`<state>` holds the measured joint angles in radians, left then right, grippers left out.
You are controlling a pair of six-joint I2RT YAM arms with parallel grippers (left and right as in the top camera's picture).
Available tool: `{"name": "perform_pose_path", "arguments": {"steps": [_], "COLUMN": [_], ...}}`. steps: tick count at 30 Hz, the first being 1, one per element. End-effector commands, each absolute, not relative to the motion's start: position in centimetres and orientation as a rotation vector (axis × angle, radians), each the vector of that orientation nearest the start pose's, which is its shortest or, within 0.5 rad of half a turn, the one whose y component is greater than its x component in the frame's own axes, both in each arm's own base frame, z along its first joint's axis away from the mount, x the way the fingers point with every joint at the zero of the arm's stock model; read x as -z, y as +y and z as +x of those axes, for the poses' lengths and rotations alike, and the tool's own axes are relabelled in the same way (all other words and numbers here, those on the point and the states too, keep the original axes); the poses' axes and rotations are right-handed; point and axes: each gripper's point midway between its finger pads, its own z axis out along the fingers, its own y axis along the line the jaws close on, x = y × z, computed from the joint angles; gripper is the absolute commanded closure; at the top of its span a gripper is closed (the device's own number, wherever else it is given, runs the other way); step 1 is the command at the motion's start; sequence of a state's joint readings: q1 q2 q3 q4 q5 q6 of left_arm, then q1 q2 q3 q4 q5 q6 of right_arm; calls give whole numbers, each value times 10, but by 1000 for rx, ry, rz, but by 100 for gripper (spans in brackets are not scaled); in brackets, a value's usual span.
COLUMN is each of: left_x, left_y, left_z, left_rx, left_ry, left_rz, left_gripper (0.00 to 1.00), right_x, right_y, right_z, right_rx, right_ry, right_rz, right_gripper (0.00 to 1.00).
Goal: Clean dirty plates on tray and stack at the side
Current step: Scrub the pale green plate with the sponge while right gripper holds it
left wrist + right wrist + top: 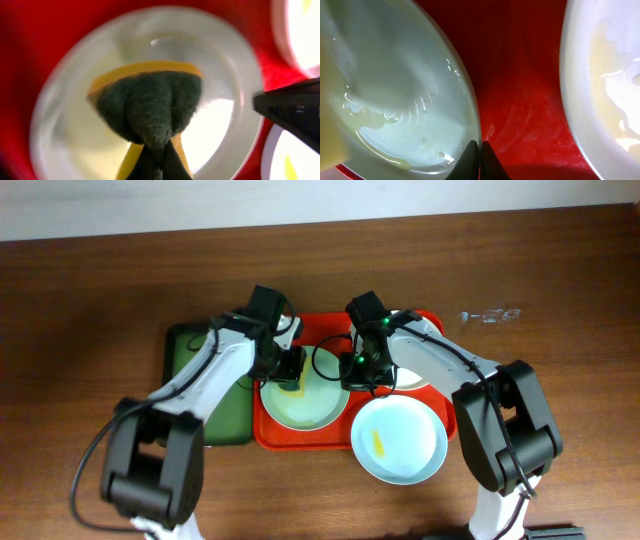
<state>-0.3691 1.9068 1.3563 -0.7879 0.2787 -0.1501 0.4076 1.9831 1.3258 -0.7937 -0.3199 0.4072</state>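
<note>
Observed: left tool (155, 164) clamped on sponge (147, 105), pressing it onto plate (225, 65) to scrub. The right tool (479, 157), fingers nearly together, pinches that plate's rim, apparently steadying it on tray (520, 75).

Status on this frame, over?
Left gripper shut on sponge, pressed on pale plate in tray. Right gripper closed at that plate's rim, apparently pinching. Blue plate smeared, waiting. Nothing blocking.

A brown wood-grain tabletop (80, 300) carries 1 dark green tray (228, 418) left of centre. Just right of it is 1 yellow sponge (150, 107) with a dark green scouring face, bent double. At the far right lies 1 small clear scrap (490, 314), too small to identify.
</note>
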Motion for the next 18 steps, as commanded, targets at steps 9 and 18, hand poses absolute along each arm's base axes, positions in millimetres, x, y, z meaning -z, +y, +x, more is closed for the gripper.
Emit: {"name": "perform_pose_path", "arguments": {"steps": [9,18], "left_x": [10,-68], "left_y": [-164,-166], "left_z": [346,346], "left_rx": [228,415], "left_ry": [3030,2902], "left_rz": [225,195], "left_gripper": [100,100], "right_x": [-23,-23], "right_y": [204,205], "right_z": [332,334], "right_rx": [-543,-548], "right_ry": [3098,3088], "right_rz": [-58,-59], "right_gripper": [96,96]}}
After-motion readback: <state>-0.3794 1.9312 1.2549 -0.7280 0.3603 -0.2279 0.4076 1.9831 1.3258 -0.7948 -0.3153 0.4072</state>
